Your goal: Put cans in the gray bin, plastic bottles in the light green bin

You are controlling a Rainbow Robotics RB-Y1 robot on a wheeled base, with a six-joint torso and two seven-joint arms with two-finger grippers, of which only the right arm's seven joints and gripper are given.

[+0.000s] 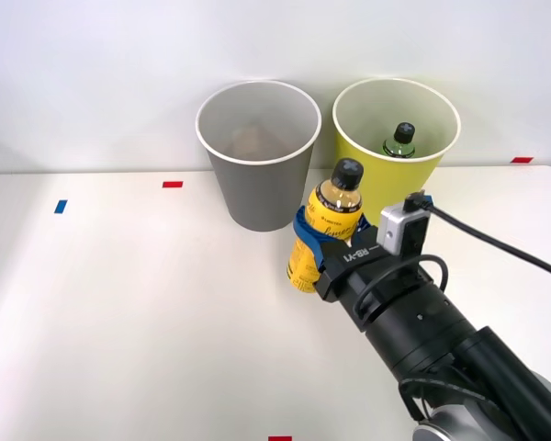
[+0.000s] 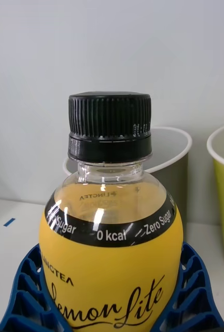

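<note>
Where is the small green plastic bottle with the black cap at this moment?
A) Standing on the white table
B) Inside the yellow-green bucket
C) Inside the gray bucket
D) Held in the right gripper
B: the small green plastic bottle stands inside the tall yellow-green bucket, its black cap visible below the white rim.

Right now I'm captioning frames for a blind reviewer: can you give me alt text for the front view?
The right arm's blue fingers are closed around an upright yellow-orange bottle with a black cap, above a white table. Behind it stand the gray bin and, to that bin's right, the light green bin, which holds a green bottle.
</note>
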